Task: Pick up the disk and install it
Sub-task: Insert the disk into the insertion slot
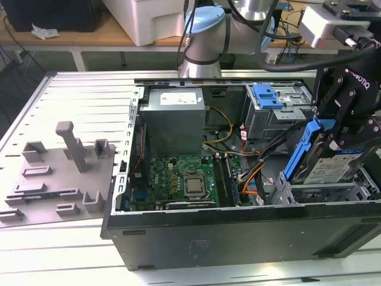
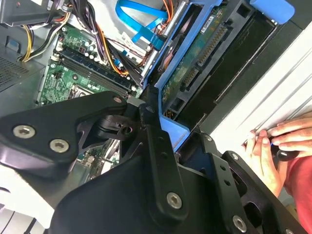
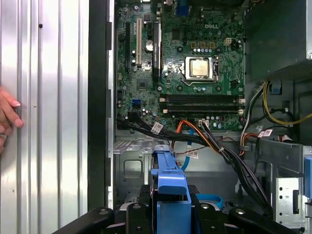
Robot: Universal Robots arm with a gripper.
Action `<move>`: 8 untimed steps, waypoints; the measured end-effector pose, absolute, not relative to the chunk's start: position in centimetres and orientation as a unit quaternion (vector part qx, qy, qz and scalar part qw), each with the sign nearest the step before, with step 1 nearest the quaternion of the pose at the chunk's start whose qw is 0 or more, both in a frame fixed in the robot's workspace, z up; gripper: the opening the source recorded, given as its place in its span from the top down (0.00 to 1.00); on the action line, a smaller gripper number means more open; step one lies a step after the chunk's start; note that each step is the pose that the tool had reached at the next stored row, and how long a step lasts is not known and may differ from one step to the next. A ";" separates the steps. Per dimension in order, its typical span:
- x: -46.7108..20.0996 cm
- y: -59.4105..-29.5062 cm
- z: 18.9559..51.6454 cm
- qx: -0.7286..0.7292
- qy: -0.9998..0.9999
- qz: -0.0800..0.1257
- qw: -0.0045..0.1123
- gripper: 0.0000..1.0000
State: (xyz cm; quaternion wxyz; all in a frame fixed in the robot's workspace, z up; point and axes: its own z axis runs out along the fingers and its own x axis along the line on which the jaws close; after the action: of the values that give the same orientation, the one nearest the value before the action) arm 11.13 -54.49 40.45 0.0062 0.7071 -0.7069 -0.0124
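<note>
One disk [image 1: 333, 170] | your claw [image 1: 348, 140] is clamped on its blue frame, disk hanging at the claw's 6 o'clock | long axis tilted 1-to-7 o'clock in the exterior view | lower end over the drive bay [image 1: 324, 193], seating unclear.

Closed in under gripper [image 1: 334, 138], clamped on tilted disk [image 1: 329, 170]: cage [image 1: 333, 193] walls close on both flanks. Just beside the tool, on its board [image 1: 178, 179] side, crossed by a loose bundle of cables [image 1: 257, 170]. Past those, open above the board as far as the supply [image 1: 175, 119]. On the tool's other side, beyond the case wall [image 3: 97, 122], bare table [image 3: 53, 122], then a hand [image 3: 6, 114] on it.
</note>
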 end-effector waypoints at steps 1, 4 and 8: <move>11.1 -54.5 40.4 0.707 -0.707 -0.012 0.006 0.63; 11.1 -54.5 40.2 0.707 -0.707 -0.012 0.006 0.63; 11.1 -54.5 39.9 0.707 -0.707 -0.012 0.006 0.63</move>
State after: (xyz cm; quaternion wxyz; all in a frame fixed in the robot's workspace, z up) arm 11.13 -54.49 39.93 0.0062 0.7071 -0.7069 -0.0124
